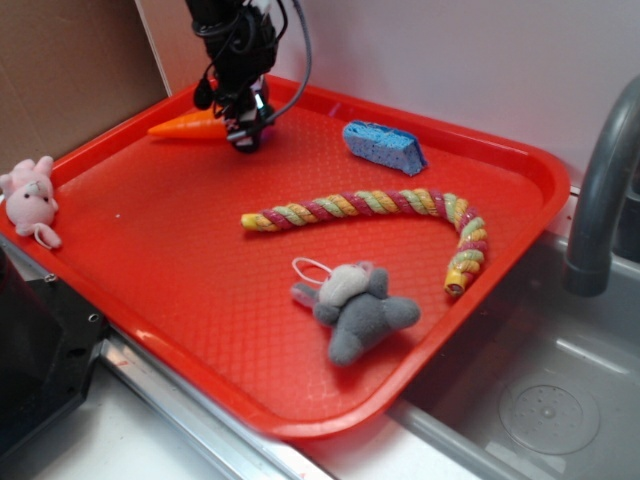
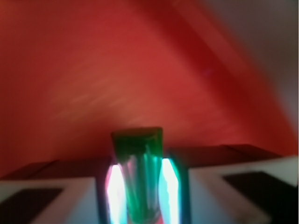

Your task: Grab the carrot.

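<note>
Carrot (image 1: 185, 126) lying flat at tray (image 1: 200, 290) far edge, tip pointing left; jaws pinching green stem end.

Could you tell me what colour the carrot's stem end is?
Dark green, seen best in the wrist view, between the gripper's fingers; carrot.

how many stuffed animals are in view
2. A pink plush toy sits at the left edge of the red tray, and a grey plush toy lies on the tray's near side, below the rope. None seems hidden.
</note>
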Motion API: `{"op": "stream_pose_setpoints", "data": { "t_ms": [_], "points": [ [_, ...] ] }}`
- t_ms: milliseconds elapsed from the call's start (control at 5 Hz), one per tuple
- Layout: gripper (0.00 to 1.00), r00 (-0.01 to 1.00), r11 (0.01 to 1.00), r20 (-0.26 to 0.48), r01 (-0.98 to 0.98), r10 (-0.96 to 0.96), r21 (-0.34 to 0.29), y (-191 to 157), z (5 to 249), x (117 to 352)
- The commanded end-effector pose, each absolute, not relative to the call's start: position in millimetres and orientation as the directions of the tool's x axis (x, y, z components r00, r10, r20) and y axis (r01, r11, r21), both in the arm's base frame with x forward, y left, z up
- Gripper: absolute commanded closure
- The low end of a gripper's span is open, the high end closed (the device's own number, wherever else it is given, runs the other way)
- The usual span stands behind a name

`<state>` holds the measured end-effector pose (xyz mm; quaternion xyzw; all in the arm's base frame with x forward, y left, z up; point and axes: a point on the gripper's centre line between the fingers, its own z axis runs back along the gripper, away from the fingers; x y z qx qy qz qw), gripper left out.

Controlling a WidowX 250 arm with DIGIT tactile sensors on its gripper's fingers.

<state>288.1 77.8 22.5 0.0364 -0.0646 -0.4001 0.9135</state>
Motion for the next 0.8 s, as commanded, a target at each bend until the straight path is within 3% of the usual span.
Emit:
{"op": "stream_pose_setpoints", "data": {
  "t_ms": [0,200,400,600],
  "points": [
    [1.00,0.782,0.852,0.339,0.489,-0.524,0.189,19,140,245],
    [1.00,0.852,0.923,0.354,0.348,-0.385,0.165,9,191,227],
    [1.00,0.910,0.969,0.336,0.247,-0.243,0.031,15,244,216],
    [1.00,0.975,0.992,0.222,0.055,-0.029,-0.112,30,287,227]
  ]
}}
